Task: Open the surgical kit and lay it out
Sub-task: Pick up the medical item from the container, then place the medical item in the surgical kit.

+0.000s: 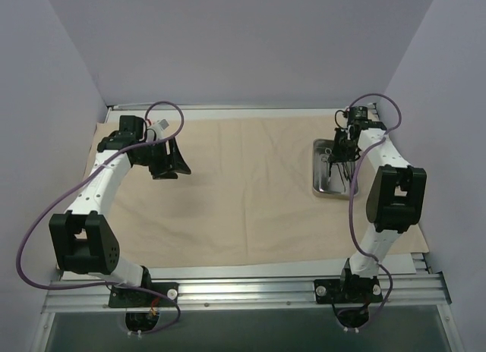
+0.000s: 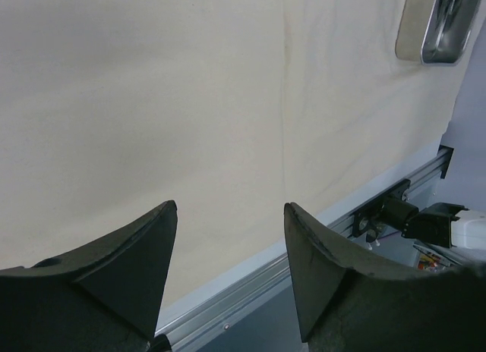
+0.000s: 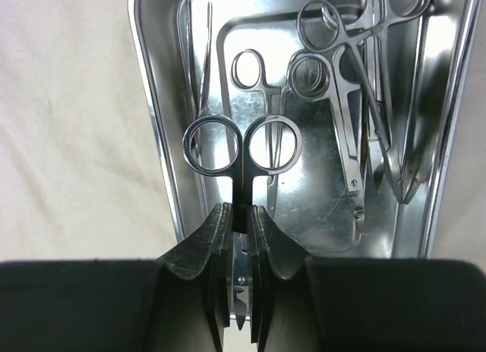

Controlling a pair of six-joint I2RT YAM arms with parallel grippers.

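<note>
The beige cloth wrap lies spread flat over the table. The steel tray sits on it at the right; in the right wrist view the tray holds ring-handled forceps and tweezers. My right gripper is shut on the shanks of thin silver scissors, held above the tray with the rings pointing away. In the top view the right gripper is over the tray. My left gripper is open and empty above the cloth's left part; it also shows in the left wrist view.
The aluminium rail runs along the near table edge, with both arm bases on it. Purple cables loop from each arm. Grey walls enclose the table at left, back and right. The tray's corner shows in the left wrist view.
</note>
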